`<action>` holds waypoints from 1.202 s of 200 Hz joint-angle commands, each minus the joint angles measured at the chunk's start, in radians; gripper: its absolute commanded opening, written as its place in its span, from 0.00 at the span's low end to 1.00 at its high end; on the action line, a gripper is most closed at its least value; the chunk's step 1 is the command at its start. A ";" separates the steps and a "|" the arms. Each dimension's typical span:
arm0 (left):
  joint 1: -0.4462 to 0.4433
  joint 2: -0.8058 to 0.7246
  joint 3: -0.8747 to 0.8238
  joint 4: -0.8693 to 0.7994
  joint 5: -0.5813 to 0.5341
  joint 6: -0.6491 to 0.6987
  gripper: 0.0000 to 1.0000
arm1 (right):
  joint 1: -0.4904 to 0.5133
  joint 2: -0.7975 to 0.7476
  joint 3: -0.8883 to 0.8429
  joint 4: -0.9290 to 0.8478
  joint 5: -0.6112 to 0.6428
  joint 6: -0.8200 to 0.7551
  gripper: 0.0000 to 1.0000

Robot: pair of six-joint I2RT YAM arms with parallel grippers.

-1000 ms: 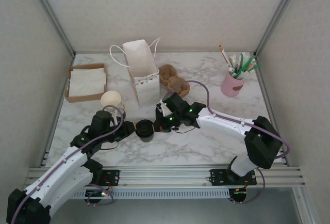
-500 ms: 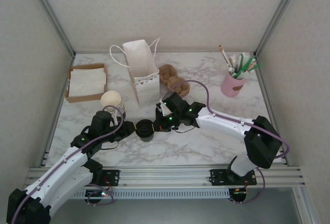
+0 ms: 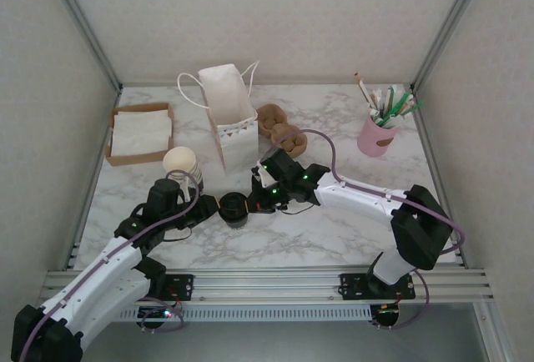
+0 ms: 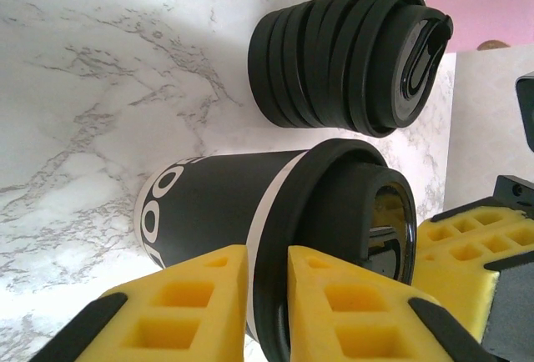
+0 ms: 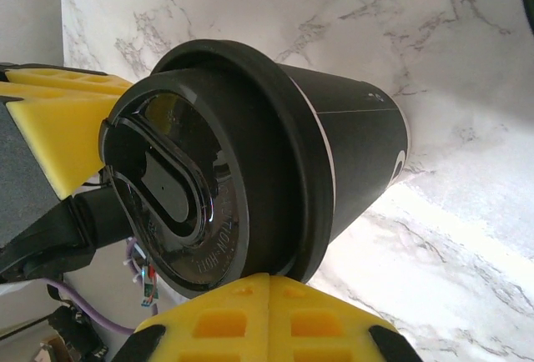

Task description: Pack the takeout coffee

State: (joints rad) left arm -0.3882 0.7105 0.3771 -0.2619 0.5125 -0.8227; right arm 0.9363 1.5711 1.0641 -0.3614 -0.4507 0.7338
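Observation:
The takeout coffee (image 4: 209,203) is a dark cup with white lettering and a black lid (image 4: 334,212). It stands on the marble between the two arms (image 3: 234,208). My left gripper (image 4: 267,279) is shut on the lid's rim, one yellow finger on each side of it. My right gripper (image 5: 269,295) is shut, its fingertips pressed together against the edge of the lid (image 5: 183,187). In the top view the left gripper (image 3: 210,209) sits left of the cup and the right gripper (image 3: 254,203) sits right of it.
A squat stack of black lids (image 4: 342,53) stands just behind the cup. A white paper bag (image 3: 229,116) stands open at the back, with brown cardboard cup carriers beside it. Cream cups (image 3: 181,164), a napkin box (image 3: 140,133) and a pink holder (image 3: 377,133) stand around.
The right arm and the cup have edged slightly to the left. The left gripper has closed a touch more on the lid's rim.

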 commanded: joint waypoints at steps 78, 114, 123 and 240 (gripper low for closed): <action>0.003 0.004 -0.014 -0.035 0.004 0.024 0.21 | 0.038 0.033 0.022 -0.101 0.071 -0.011 0.00; 0.006 0.002 0.004 -0.052 -0.026 0.025 0.21 | 0.037 0.000 0.081 -0.142 0.093 -0.038 0.00; 0.006 0.002 0.005 -0.050 -0.026 0.027 0.22 | 0.037 -0.005 0.094 -0.150 0.096 -0.045 0.00; 0.006 -0.018 0.058 -0.073 -0.018 0.014 0.40 | 0.036 -0.047 0.129 -0.196 0.124 -0.071 0.01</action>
State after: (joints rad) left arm -0.3843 0.7094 0.3870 -0.3000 0.5026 -0.8112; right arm 0.9630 1.5673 1.1706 -0.5247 -0.3553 0.6834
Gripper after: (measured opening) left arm 0.371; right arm 0.036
